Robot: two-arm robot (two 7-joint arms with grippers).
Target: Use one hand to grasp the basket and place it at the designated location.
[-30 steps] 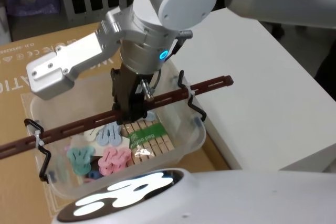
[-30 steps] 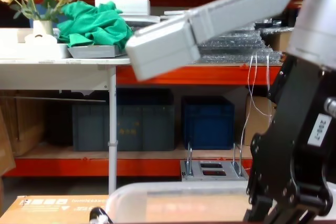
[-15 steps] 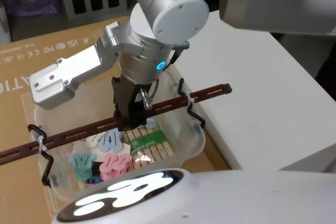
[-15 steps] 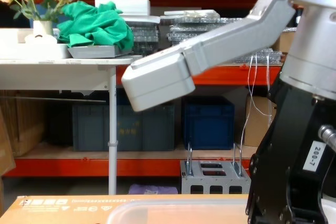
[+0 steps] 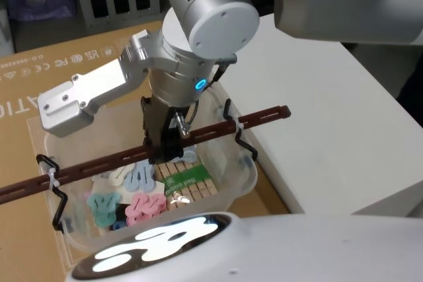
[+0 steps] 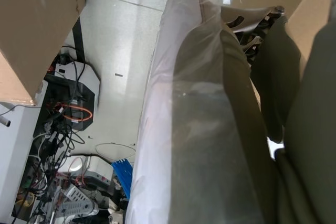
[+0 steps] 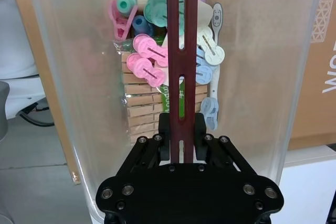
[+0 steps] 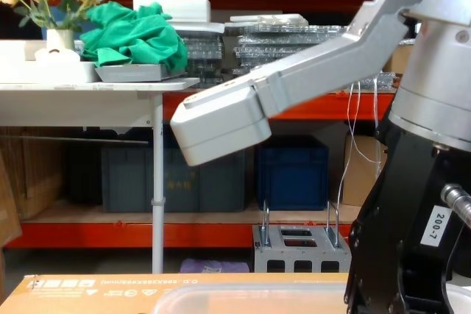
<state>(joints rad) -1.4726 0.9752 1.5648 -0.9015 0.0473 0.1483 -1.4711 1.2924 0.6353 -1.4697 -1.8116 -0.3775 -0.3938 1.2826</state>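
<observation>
The basket (image 5: 232, 177) sits lower than a second ago, its rim (image 8: 250, 293) sinking toward the bottom of the chest view as the right gripper (image 5: 160, 154) eases slightly downward. The black fingers (image 7: 201, 127) are clamped on the reddish-brown bar handle (image 5: 210, 127) close to its middle, the bar running between them in the right wrist view. The translucent tub hangs or rests over the brown cardboard sheet (image 5: 39, 77), just left of the white table (image 5: 330, 110); whether its base touches the cardboard cannot be told. Wooden pegs (image 5: 193, 180) and coloured plastic clips (image 5: 144, 207) lie inside, and a white tie (image 5: 239, 122) binds the bar to a black wire hook at the right wall. The left arm keeps out of the work, its wrist camera facing floor and cables. The step in hand appears to be setting the load down in its spot: a central grip should keep the tub level, and a slow, even move would spare the ties and hooks and stop the contents sliding to one end before the jaws let go.
</observation>
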